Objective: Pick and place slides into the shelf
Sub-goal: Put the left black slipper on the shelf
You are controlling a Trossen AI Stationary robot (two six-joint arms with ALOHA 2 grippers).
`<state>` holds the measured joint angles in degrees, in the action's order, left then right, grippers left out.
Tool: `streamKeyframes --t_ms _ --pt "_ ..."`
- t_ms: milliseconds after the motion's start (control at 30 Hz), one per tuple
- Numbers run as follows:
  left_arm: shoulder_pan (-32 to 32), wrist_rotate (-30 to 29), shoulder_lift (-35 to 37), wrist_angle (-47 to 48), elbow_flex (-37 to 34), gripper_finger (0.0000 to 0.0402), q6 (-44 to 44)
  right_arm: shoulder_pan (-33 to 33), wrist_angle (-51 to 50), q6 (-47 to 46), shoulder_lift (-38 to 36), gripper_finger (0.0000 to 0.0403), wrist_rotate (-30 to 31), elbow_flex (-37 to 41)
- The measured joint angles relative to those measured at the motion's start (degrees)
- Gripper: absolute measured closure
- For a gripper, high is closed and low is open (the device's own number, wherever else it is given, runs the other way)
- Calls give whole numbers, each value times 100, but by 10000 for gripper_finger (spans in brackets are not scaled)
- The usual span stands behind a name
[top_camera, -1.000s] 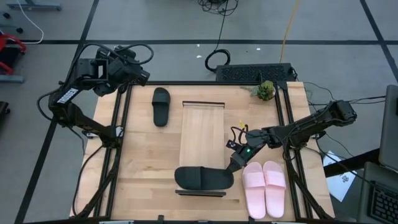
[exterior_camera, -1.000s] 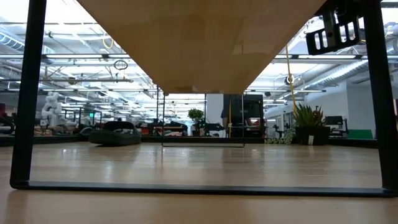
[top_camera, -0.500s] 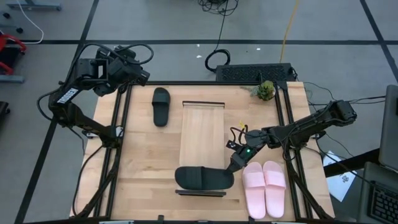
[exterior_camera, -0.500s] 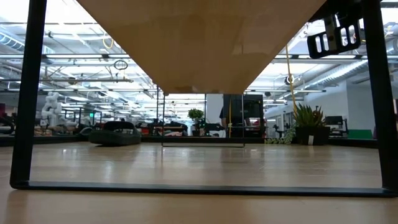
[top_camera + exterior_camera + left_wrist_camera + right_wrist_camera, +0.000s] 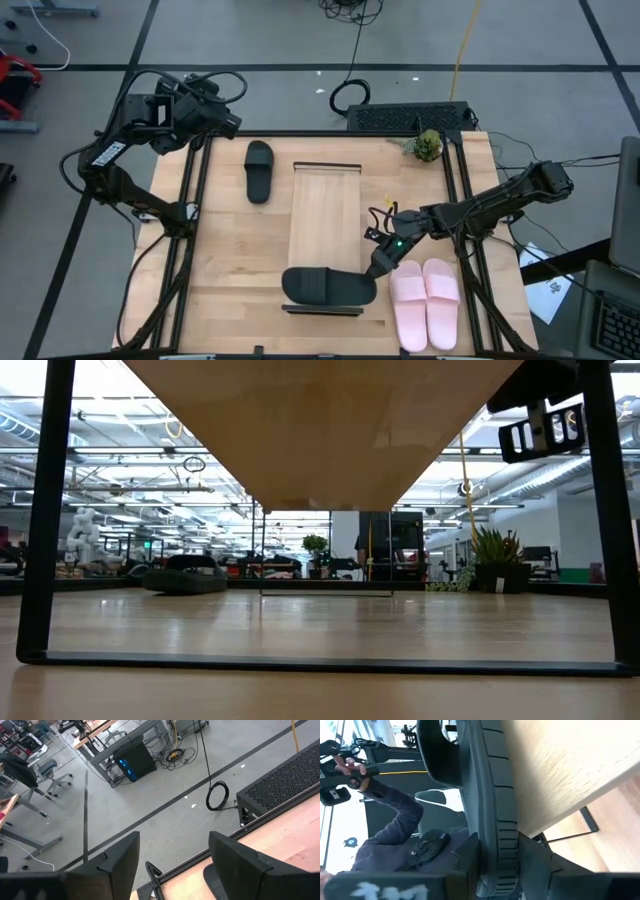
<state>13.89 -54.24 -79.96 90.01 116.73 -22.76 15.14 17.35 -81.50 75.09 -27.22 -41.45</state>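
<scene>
Slides are what the job is about, and one black slide (image 5: 325, 286) is seen lying on the near end of the shelf (image 5: 325, 215), low in the middle of the high view. Its long side is laid across the shelf, from left to right in the frame, not along the boards. The wide strap is seen toward the left end, so the toe is most likely pointed left, and the other end is turned toward the right gripper (image 5: 378, 265).

That end is met by the right gripper, which is reached in from the right side of the frame. In the right wrist view the ribbed edge of the slide (image 5: 492, 810) is seen between the two dark fingers (image 5: 466, 854). The fingers are set narrow around it and look to be touching it on both sides, so the slide is judged to be held, though perhaps loosely.

A second black slide (image 5: 259, 170) is left on the table in the upper left, its long side pointed up and down the frame, beside the far end of the shelf. The left gripper (image 5: 172, 862) is the nearer one to it, and is parked part open at the upper left table corner. A pink pair (image 5: 425, 300) is placed at the lower right, close by the right gripper, pointed up and down too.
</scene>
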Motion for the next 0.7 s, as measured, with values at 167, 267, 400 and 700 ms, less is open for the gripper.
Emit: streamKeyframes --t_ms 167,267,400,700 --pt "1 11 0 -1 0 160 1 0 11 26 0 305 4 0" --pt "2 20 0 -2 0 160 2 -1 7 36 0 291 7 0" --pt "1 20 0 0 0 160 2 -2 -5 79 0 267 15 0" --pt "2 22 0 -1 0 160 3 -2 -180 125 0 225 13 0"
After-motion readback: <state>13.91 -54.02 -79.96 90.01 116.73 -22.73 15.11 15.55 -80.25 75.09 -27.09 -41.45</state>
